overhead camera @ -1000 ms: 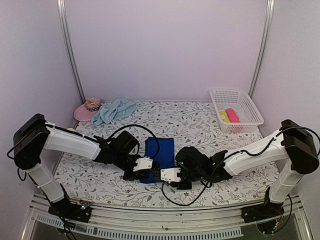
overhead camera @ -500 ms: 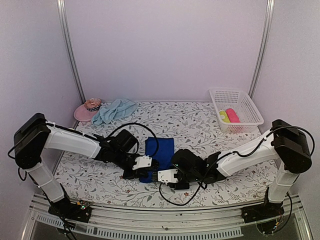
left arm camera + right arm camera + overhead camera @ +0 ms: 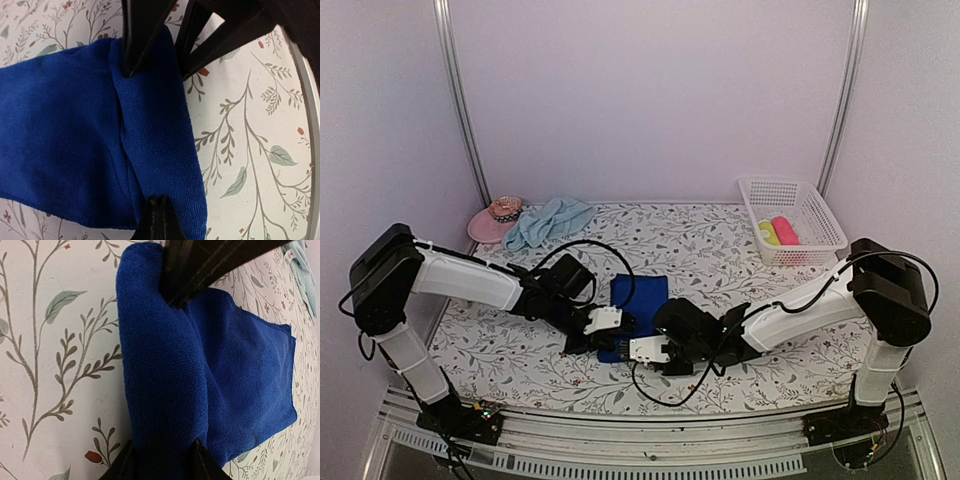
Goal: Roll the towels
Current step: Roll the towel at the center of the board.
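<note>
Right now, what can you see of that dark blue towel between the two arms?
The royal blue towel is a plain, soft cloth with a fine, fuzzy weave. It lies on the flower-printed table, near the front, between the arms. Its far part lies flat, and its near edge is folded over into a thick first turn of a roll. The left end effector pinches that folded edge at one end, and the right end effector is closing around it at the other. Nothing else touches it.

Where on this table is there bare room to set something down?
The table is bare across the back middle, between the aqua towel and the basket. It is crowded at front centre around the blue towel and back-left by the pink bowl and plate.
</note>
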